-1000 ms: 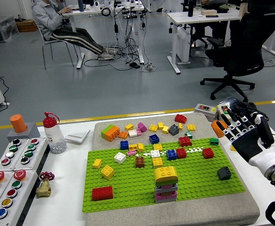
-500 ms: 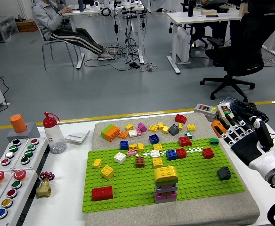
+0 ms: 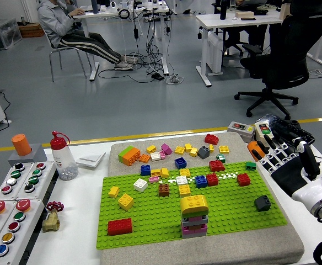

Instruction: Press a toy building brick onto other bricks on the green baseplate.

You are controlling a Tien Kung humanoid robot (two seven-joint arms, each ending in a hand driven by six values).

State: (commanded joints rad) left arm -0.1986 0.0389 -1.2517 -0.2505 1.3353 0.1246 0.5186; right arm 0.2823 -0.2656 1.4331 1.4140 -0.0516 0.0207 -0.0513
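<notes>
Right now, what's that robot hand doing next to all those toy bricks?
Nothing is being handled at this moment. The robot's right hand hovers at the right edge of the table, fingers spread and empty, beside the green baseplate. A small stack of bricks topped by a rounded yellow brick stands near the baseplate's front, with loose bricks scattered behind it. The left hand is out of sight.

A grey floor (image 3: 166, 105) with a yellow line (image 3: 150, 134) stretches behind the table. White desks (image 3: 227, 22) stand there with tangled cables (image 3: 150, 55) beneath, a black office chair (image 3: 285, 55), and a seated person (image 3: 73, 30) far left
</notes>
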